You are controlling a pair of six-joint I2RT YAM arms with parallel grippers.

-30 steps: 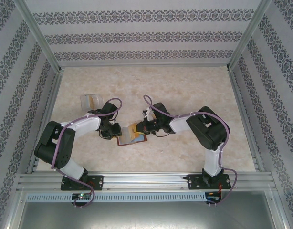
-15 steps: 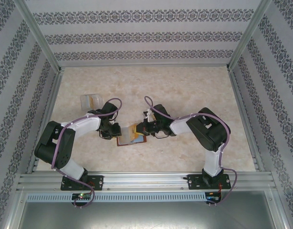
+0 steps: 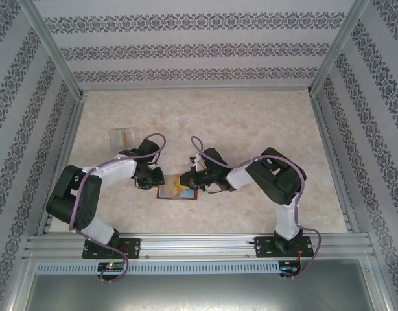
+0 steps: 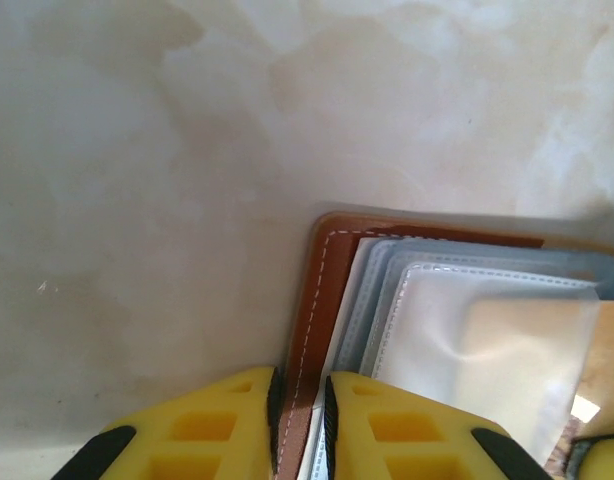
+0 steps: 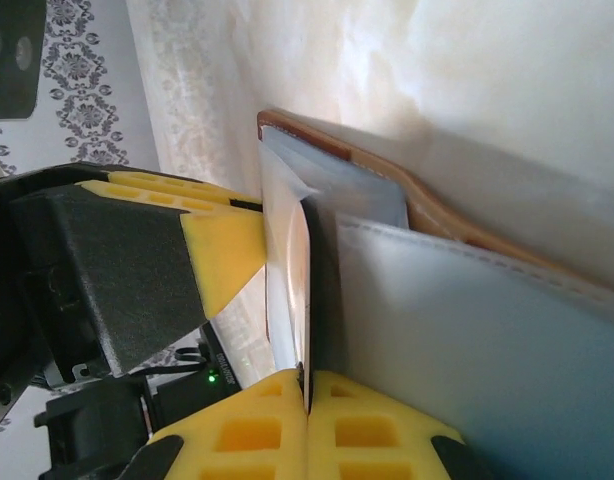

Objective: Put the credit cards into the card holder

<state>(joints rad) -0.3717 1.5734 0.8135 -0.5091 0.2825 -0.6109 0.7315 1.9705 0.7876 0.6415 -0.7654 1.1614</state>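
since the earlier frame the right arm has swung in toward 9 o'clock. its elbow has folded closer, and the right gripper (image 5: 307, 420) has carried the orange-tan card (image 5: 309, 300) sideways against the card holder (image 4: 309, 320). the left arm has not shifted.

working from near to far in the top view, the card holder lies open on the table (image 3: 251, 116) just ahead of the gap between the two bases. its long axis runs roughly 9 to 3, with an outer leather edge toward 9. the left gripper (image 4: 301, 425) sits at that 9 o'clock end, jaws narrow and pinched on the leather border. the right gripper's jaws are closed flat on the thin card. we see the card edge-on, with its leading end pointing toward 9 o'clock and touching the greyish-blue pockets (image 5: 487, 330). we cannot tell whether it has entered a slot. farther off, at about 10 o'clock, the spare cards (image 3: 124, 137) lie well apart from the work.

we judge three main risks:
- the card may ride over a pocket lip instead of under it, because the sleeves are stacked and slack.
- a hard push could bow the thin card or drag the holder out of the left pinch, which holds only the border.
- the two sets of fingers stand very near each other and could knock together.
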